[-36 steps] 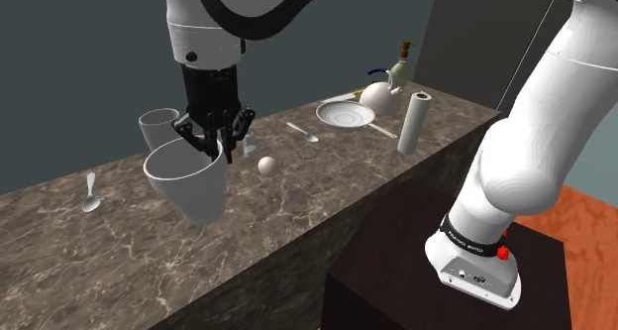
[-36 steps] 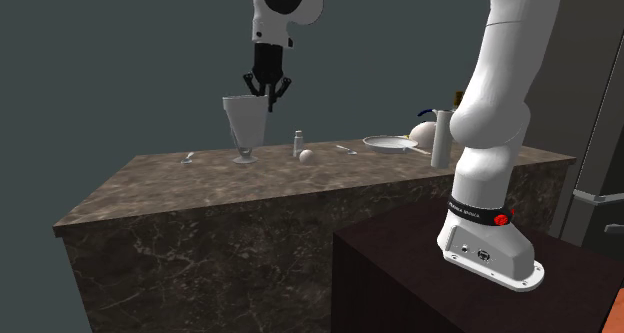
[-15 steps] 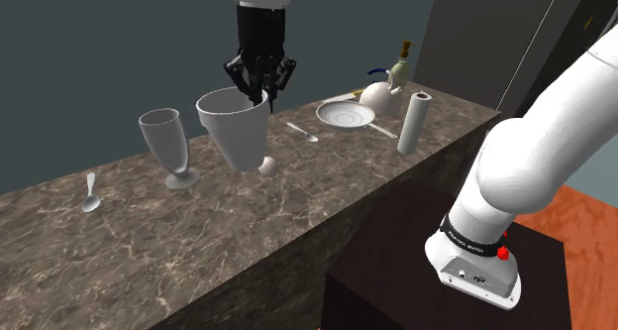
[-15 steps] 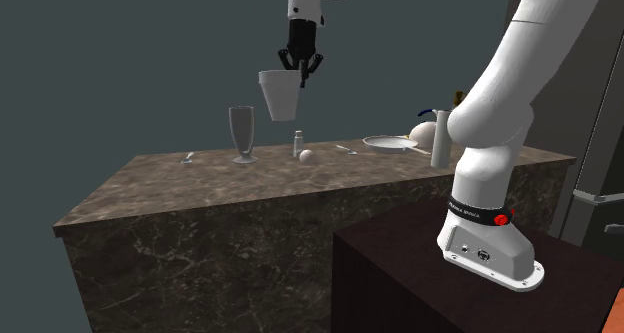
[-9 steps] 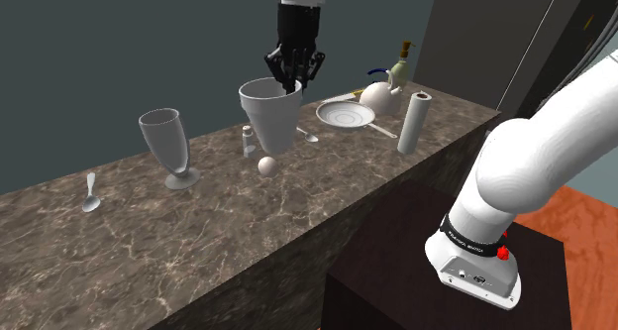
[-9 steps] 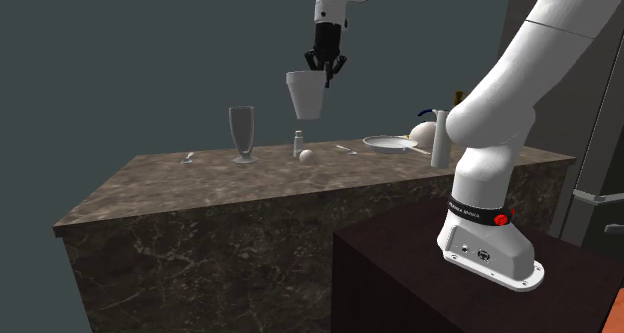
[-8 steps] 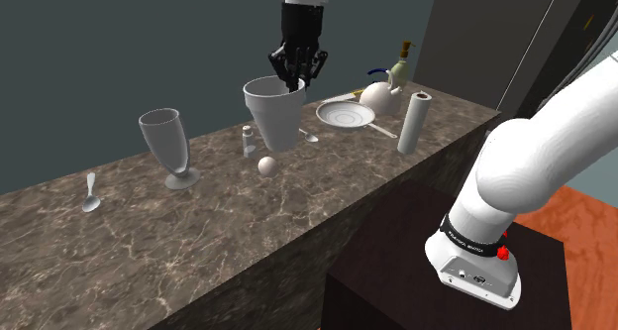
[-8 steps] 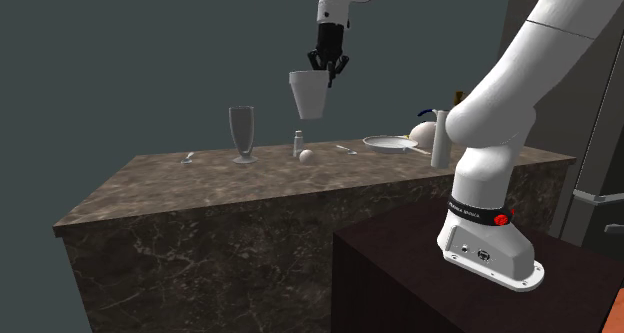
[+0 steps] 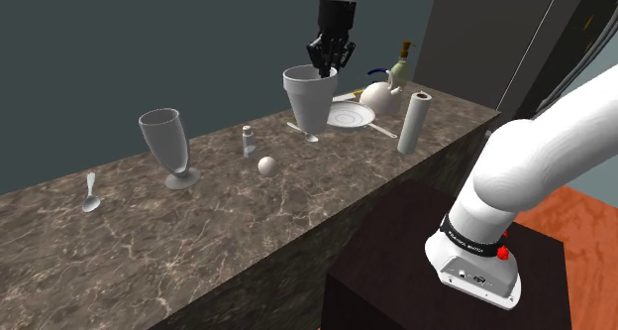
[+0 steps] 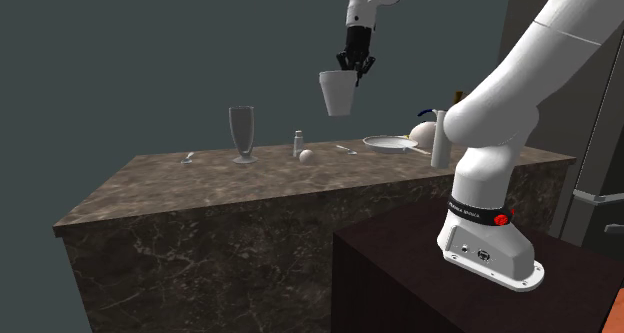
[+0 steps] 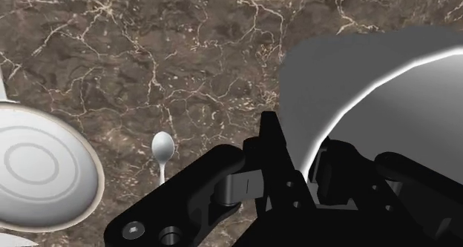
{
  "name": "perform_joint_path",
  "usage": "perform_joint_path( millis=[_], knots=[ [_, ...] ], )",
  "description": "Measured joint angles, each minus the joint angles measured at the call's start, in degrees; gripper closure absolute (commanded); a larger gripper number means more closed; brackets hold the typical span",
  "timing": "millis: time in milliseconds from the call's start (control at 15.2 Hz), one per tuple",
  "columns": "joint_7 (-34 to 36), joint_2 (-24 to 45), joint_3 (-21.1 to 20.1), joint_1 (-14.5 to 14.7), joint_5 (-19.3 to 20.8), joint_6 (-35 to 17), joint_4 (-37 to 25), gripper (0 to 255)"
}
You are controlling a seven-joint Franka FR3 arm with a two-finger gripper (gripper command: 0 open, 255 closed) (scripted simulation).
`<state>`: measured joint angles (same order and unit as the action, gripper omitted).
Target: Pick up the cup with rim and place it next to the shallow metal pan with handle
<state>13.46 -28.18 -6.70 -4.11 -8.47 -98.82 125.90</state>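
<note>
A white cup with a rim [image 9: 310, 100] hangs in the air above the dark marble counter [image 9: 198, 229]. My black gripper [image 9: 332, 66] is shut on its rim from above. In the second exterior view the cup [image 10: 338, 91] hangs under the gripper [image 10: 354, 67], well above the countertop. In the wrist view the gripper [image 11: 310, 164] pinches the cup [image 11: 371, 90] wall between its fingers [image 11: 271, 145]. The shallow pan with handle [image 9: 349, 116] lies on the counter just beyond and below the cup; the pan [image 11: 37, 175] also appears beside a spoon [image 11: 162, 147].
A tall footed glass [image 9: 168, 145], a small shaker [image 9: 248, 140], an egg-shaped ball [image 9: 266, 165] and a spoon [image 9: 91, 194] stand along the counter. A second spoon [image 9: 302, 132] lies beneath the cup. A kettle [image 9: 378, 95], bottle [image 9: 401, 65] and upright paper roll [image 9: 416, 122] crowd the pan's far side.
The gripper has carried the cup up and toward the shoulder view's right, from beside the footed glass to just short of the pan. The grip has stayed shut on the rim.
</note>
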Motion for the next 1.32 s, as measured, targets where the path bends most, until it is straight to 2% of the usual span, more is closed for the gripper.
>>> perform_joint_path(
  millis=[594,1320],
  knots=[
    [-12.6,-0.8,9.8,-4.6,4.6,1.7,0.4,255],
    [-14.5,-0.3,10.9,-5.1,5.0,-6.2,8.0,255]
  ],
)
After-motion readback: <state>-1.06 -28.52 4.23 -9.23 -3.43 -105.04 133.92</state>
